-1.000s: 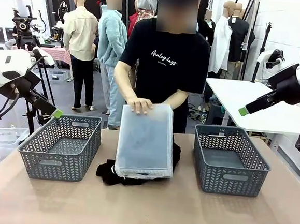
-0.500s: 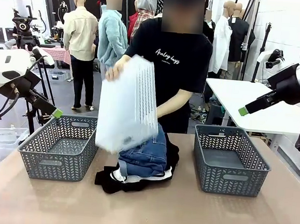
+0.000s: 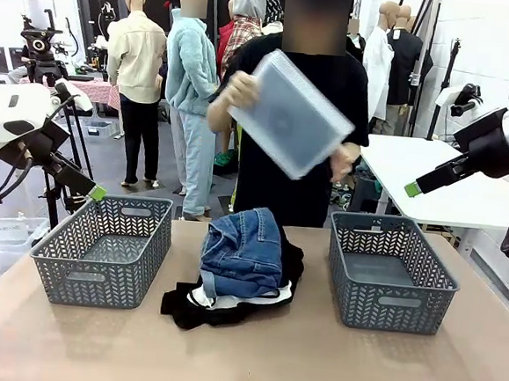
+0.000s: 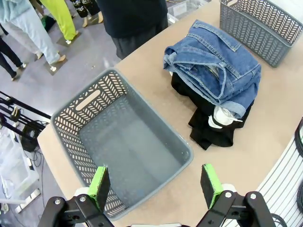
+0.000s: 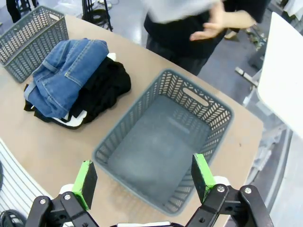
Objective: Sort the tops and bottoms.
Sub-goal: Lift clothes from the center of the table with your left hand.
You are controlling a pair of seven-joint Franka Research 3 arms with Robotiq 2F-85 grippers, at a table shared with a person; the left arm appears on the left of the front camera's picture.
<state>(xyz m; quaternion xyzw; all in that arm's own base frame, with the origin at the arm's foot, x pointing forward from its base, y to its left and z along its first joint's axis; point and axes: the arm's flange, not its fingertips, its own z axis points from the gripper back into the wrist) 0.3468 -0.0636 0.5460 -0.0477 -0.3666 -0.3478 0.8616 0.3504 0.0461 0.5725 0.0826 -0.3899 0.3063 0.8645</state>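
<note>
A pile of clothes lies at mid-table: folded blue jeans (image 3: 243, 250) on top, a black garment (image 3: 194, 302) and a bit of white cloth under them. My left gripper (image 3: 96, 193) hangs open above the left grey basket (image 3: 97, 284). Its wrist view looks down between the open fingers (image 4: 155, 183) into that empty basket (image 4: 87, 100), with the jeans (image 4: 215, 61) and black garment (image 4: 208, 120) beyond. My right gripper (image 3: 413, 190) hovers open, high above the right basket (image 3: 391, 307); from its wrist (image 5: 144, 179) I see that empty basket (image 5: 199, 97) and the jeans (image 5: 61, 75).
The person at the far side holds a translucent white bin (image 3: 291, 114) tilted at chest height with one hand. A white side table (image 3: 432, 174) stands at the right. Bare tabletop lies in front of the pile and both baskets.
The person has lifted the translucent bin off the clothes pile and raised it to chest height, uncovering the jeans. Neither arm has moved.
</note>
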